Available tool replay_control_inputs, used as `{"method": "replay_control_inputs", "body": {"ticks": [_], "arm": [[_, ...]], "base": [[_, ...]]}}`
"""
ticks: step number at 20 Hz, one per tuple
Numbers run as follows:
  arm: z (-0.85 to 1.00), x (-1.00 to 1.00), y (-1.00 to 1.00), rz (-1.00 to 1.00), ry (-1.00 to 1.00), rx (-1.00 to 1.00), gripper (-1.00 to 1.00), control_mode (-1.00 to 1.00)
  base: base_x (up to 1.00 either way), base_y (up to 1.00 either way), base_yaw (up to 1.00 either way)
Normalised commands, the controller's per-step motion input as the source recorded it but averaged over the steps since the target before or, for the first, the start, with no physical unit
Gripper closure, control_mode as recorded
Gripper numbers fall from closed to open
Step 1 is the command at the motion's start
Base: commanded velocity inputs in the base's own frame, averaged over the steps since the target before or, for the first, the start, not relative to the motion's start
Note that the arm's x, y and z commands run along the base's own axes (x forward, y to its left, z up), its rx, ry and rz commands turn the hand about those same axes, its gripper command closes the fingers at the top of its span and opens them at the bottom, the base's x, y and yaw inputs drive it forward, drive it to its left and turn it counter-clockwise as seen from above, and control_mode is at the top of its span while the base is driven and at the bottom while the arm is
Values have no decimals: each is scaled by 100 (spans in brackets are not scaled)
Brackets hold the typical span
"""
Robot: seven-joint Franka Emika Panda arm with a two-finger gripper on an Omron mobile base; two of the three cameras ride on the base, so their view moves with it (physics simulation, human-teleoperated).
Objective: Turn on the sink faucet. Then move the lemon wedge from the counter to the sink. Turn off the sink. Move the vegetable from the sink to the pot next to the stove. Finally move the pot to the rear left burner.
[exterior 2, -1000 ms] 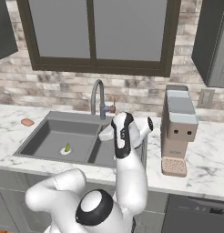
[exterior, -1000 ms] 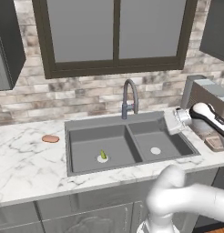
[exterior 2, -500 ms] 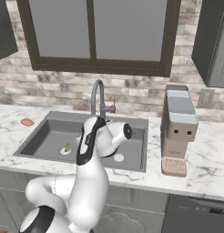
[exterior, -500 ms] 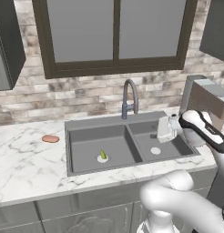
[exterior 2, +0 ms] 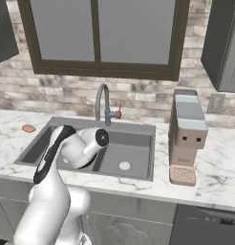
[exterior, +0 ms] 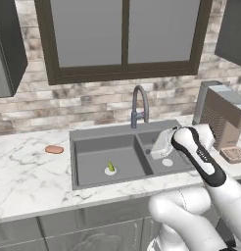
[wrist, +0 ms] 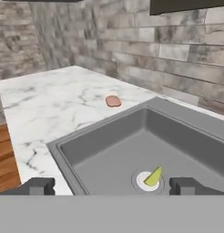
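right now the lemon wedge [wrist: 153, 176] sits on the white drain of the sink's [exterior: 88, 180] left bowl, ahead of the claw [wrist: 112, 186] but right of its centre line & still some way off, between the two spread tips, nothing held. wedge's long axis tilts up-right in hand view. faucet [exterior: 139, 104] is behind, at the divider; orange-brown oval [wrist: 113, 101] lies well apart on the worktop [exterior: 24, 171]. nothing blocks the way down, judging by this.

Greys, white marble and one spot of yellow-green

I am looking at a yellow-green lemon wedge [wrist: 153, 176] lying on a white drain [wrist: 142, 182] in the dark grey sink [wrist: 104, 150]; white, grey-veined counter [wrist: 54, 104] is carrying an orange-brown oval [wrist: 113, 101]; my fingertips [wrist: 38, 185] are showing dark.
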Motion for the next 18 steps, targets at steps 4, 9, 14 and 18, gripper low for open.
{"method": "replay_control_inputs", "body": {"ticks": [4, 9, 14, 18], "arm": [[14, 0, 64, -4, 17, -12, -100, -100], [6, 0, 67, -4, 19, -14, -100, -100], [-1, 0, 62, -3, 21, -16, -100, -100], [-10, 3, 23, -2, 20, -11, -100, -100]], "base": [[0, 0, 0], [0, 0, 0], [0, 0, 0], [0, 0, 0]]}}
